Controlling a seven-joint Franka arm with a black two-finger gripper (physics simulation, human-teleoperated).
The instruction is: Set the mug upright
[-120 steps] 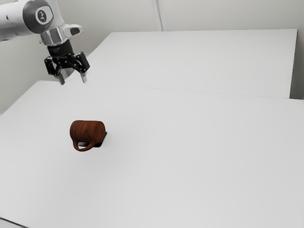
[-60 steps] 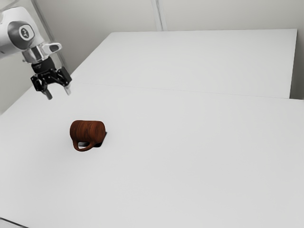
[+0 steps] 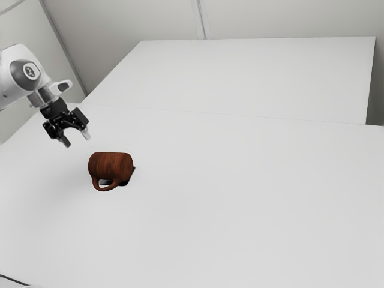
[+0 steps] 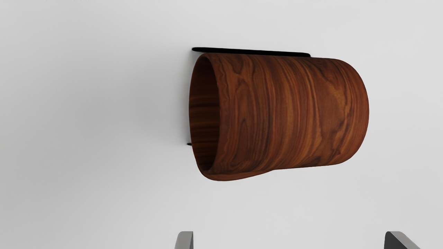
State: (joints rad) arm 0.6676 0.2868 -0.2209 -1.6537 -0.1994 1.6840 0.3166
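In the exterior view my gripper [image 3: 77, 141] hangs open above the table, up and toward the exterior view's left from the mug, with nothing between its fingers. The brown wood-grain mug [image 3: 111, 166] lies on its side, its handle toward the near side of the exterior view. In the wrist view the mug [image 4: 287, 112] shows its dark open mouth at one end and its rounded base at the other; the handle is mostly hidden under the body. The wrist view's gripper [image 4: 288, 240] has its fingertips wide apart, not touching the mug.
The mug rests on a white table [image 3: 240, 198]. Beyond it stands another white surface [image 3: 258, 75], with grey walls behind. A dark line crosses the exterior view's lower left corner.
My gripper has moved down and toward the exterior view's left, then lower beside the mug, and has tilted. The mug has stayed where it was.
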